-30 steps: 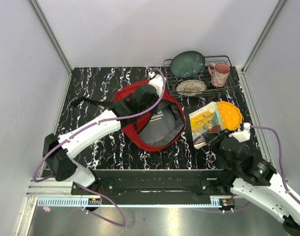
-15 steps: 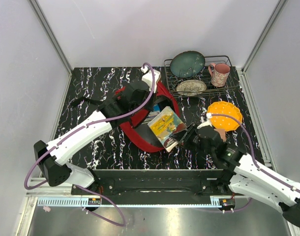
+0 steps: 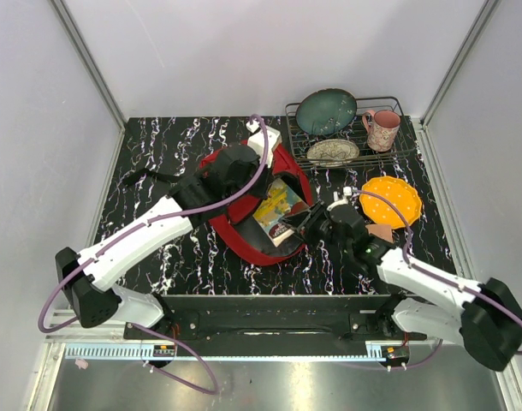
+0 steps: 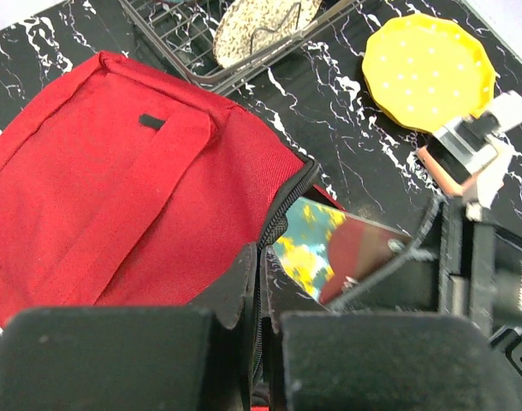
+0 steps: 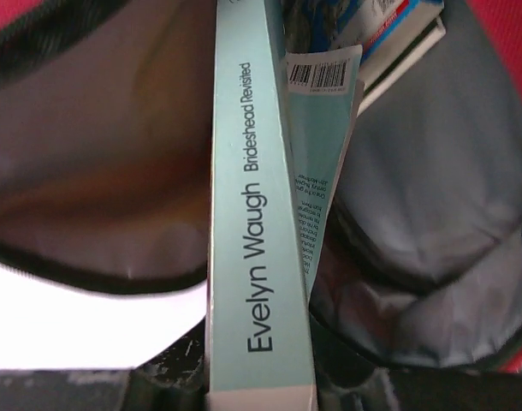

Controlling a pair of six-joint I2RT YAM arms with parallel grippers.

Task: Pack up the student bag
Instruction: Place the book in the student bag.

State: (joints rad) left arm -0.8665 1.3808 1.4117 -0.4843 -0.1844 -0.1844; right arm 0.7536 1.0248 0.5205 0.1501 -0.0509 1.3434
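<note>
**Paperback point(image 3: 278, 208) pushed deeper into backpack point(image 4: 115, 188) – snag risk**

Vs 0.5 s ago, book sits further inside the open red backpack, which lies mid-tabletop point(image 3: 158, 145). R gripper point(image 3: 308, 226) is clamped on its upper end. L gripper point(image 4: 265, 321) pinches the zip rim, holding the mouth up. Risks: back cover splays off the spine, prob. catching on the other book point(image 5: 398, 26) inside. If L's pinch slips, rim folds onto the paperback.

— What's different from a second ago?
— The right tool point(image 3: 310, 224) has carried the book point(image 3: 278, 208) across the surface point(image 3: 158, 171), away from the orange plate point(image 3: 392, 199). The book now leans tilted in the mouth of the student bag point(image 3: 285, 164).
— And the other arm?
— The left tool point(image 3: 241, 165) has shifted slightly left with the bag's rim.
</note>
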